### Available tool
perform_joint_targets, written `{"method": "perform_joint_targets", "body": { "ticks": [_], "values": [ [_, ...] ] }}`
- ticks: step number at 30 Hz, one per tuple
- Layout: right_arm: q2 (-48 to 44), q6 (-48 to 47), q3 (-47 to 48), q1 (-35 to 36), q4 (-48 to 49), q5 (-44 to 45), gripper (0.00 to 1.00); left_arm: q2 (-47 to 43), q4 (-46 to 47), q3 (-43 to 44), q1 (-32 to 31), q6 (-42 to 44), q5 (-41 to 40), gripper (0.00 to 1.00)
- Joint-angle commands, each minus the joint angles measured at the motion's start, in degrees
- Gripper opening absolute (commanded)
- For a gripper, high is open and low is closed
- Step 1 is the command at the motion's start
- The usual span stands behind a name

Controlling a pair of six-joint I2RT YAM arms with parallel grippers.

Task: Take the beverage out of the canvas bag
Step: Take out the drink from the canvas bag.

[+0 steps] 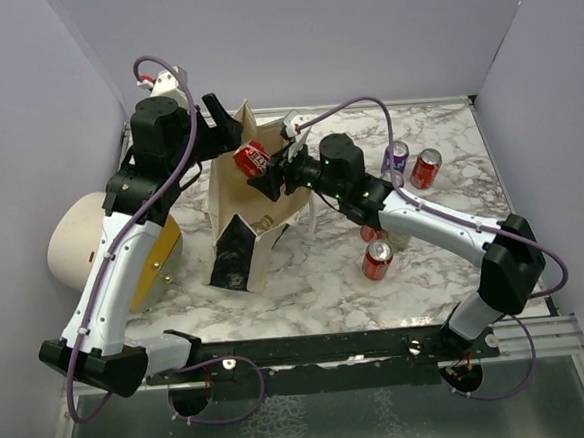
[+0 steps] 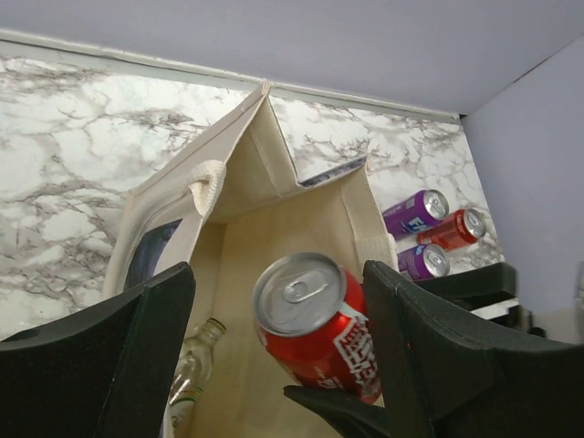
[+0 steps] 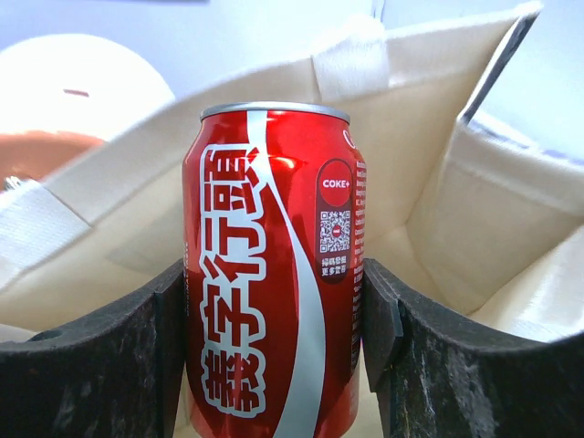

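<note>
White-and-black arms (image 1: 111,277), purple cables (image 1: 349,103)

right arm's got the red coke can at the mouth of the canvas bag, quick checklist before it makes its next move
1. Grip on the red Coke can: the right gripper has a finger pressed against each side. ok
2. Can's base above the rim of the cream canvas bag: hidden by the fingers. cannot tell
3. Left gripper open and off the can: it hangs over the bag's mouth with its fingers wide apart. ok
4. Bag standing with its mouth open: ok
5. Clear glass bottle down inside the bag lies apart from the can: ok
6. Set-down spot: bare white marble table shows in front of the bag. ok
</note>
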Motion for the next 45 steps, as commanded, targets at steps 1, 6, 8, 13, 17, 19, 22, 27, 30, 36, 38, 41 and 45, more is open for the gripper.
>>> {"method": "perform_joint_targets", "body": {
  "ticks": [1, 6, 8, 13, 17, 19, 22, 27, 30, 36, 38, 41, 45],
  "values": [
    [-5.02, -0.1, 0.36, -0.33, 11.58, -0.96, 0.02, 0.9, -0.57, 2.69, 2.13, -4.42, 9.92, 0.77],
    [-5.07, -0.27, 2.7, -0.33, 11.25, -0.8, 0.02, 1.63, 1.53, 2.83, 2.46, -4.44, 18.37, 0.94],
    [-4.73, -0.28, 3.78, -0.33, 11.03, -1.15, 0.02, 1.18, 3.13, 2.02, 2.5, -4.52, 20.65, 0.95],
    [-4.78, 0.26, 5.3, -0.33, 11.13, -1.52, 0.02, -0.07, 5.72, 0.48, 2.48, -4.61, 24.51, 0.96],
    [-5.8, 0.67, 5.73, -0.33, 11.39, -2.39, 0.02, 0.6, 2.25, 2.17, 2.51, -4.25, 20.15, 0.96],
    [-6.23, 0.62, 5.66, -0.33, 11.4, -2.74, 0.02, 0.88, 1.02, 2.81, 2.46, -4.44, 17.8, 0.94],
    [-6.34, 0.0, 5.69, -0.33, 11.31, -3.32, 0.02, 1.66, 1.22, 3.0, 2.47, -3.95, 18.81, 0.92],
    [-5.73, -1.12, 7.5, -0.37, 10.1, -3.34, 0.02, 4.57, 3.44, 4.03, 2.48, -4.62, 29.03, 0.9],
    [-5.88, -1.56, 7.33, -0.33, 10.23, -2.69, 0.02, 5.48, 3.96, 3.7, 2.5, -5.36, 32.73, 0.9],
    [-5.65, -1.8, 7.52, -0.33, 9.71, -3.07, 0.02, 7.16, 0.09, 5.88, 2.53, -4.28, 32.82, 0.78],
    [-5.44, -1.86, 7.49, -0.33, 9.37, -3.33, 0.02, 7.14, 0.33, 5.92, 2.53, -4.15, 32.79, 0.71],
    [-5.66, -2.18, 7.31, -0.36, 8.81, -3.1, 0.02, 6.95, 0.58, 6.02, 2.54, -3.5, 32.99, 0.57],
    [-5.87, -3.67, 7.65, -0.37, 7.07, -2.28, 0.24, 5.51, 2.89, 4.91, 2.54, -2.64, 33.66, 0.33]
  ]
}}
